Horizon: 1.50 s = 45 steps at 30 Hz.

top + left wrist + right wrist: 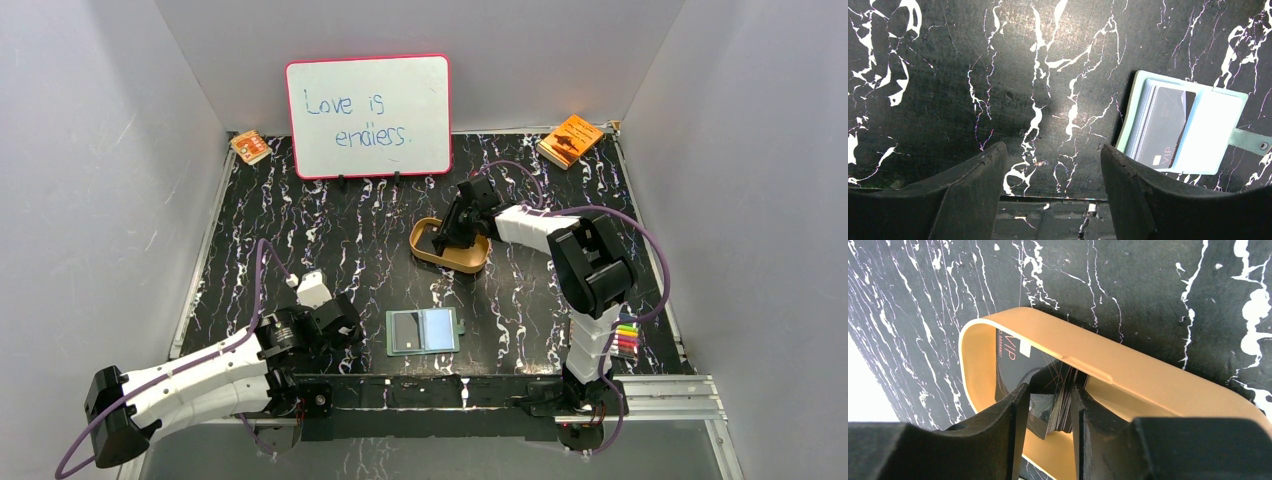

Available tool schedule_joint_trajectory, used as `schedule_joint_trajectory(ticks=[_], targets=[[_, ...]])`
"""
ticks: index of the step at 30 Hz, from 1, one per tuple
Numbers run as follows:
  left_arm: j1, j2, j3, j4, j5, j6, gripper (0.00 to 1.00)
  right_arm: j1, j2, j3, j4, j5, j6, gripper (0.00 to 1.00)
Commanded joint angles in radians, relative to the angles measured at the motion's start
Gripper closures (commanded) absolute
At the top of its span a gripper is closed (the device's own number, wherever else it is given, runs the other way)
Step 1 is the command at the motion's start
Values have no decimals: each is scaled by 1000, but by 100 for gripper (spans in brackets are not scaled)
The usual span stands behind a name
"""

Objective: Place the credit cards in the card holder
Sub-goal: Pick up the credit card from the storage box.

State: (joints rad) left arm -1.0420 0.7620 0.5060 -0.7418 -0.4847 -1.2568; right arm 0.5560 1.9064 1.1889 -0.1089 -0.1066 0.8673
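The card holder (423,331) lies open near the table's front edge, pale blue-green inside, with one dark credit card (1165,125) tucked in its left half; it also shows in the left wrist view (1213,130). My left gripper (345,325) (1053,150) is open and empty, low over the table to the left of the holder. My right gripper (445,238) (1050,390) reaches into the tan-gold oval tray (470,262) (1128,360). Its fingers are closing round a stack of dark credit cards (1060,405) standing on edge. Another dark card (1010,360) marked VIP leans inside the tray.
A whiteboard (368,115) stands at the back. An orange booklet (570,140) lies at the back right and a smaller one (250,147) at the back left. Coloured markers (626,340) lie by the right arm's base.
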Motion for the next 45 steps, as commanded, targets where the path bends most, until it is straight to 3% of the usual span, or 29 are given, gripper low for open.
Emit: schedule_joint_trajectory(ticks=[1, 15, 31, 45], targets=[[2, -11, 14, -21, -48, -1, 34, -2, 10, 30, -16, 30, 9, 57], [2, 3, 5, -6, -39, -2, 35, -12, -47, -48, 8, 35, 9, 71], [2, 24, 5, 8, -30, 2, 35, -31, -106, -126, 25, 25, 19, 75], [2, 23, 5, 10, -30, 1, 35, -44, -225, -163, 4, 15, 36, 97]])
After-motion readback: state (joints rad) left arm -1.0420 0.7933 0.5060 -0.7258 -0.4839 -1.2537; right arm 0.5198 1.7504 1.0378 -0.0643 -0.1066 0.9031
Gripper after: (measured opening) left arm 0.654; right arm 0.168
